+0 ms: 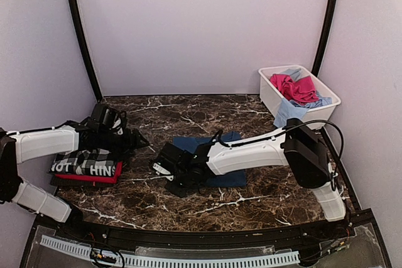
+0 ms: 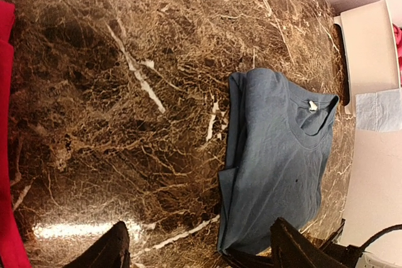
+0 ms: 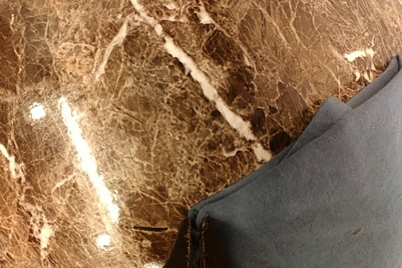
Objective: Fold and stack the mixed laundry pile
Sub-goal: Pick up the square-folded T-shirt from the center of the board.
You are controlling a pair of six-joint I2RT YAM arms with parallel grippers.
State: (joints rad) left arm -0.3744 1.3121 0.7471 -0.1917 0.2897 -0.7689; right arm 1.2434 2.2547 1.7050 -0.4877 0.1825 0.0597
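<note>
A folded navy blue tee [image 1: 188, 143] lies mid-table; it also shows in the left wrist view [image 2: 276, 161] and the right wrist view [image 3: 314, 199]. My right gripper [image 1: 168, 171] reaches left across it and is shut on its near left corner [image 3: 201, 243]. A folded black-and-white checked garment [image 1: 85, 164] with white lettering lies on a folded red tee [image 1: 94, 178] at the left. My left gripper [image 1: 138, 144] hovers open and empty beside that stack, its dark fingers [image 2: 107, 252] wide apart over bare table. Pink [image 1: 298, 87] and light blue pieces [image 1: 287, 112] sit in the tub.
A white plastic tub [image 1: 269, 92] stands at the back right, a light blue cloth hanging over its front wall. The brown marble table [image 1: 163, 114] ends at a black rim near the arm bases. Pale walls enclose three sides.
</note>
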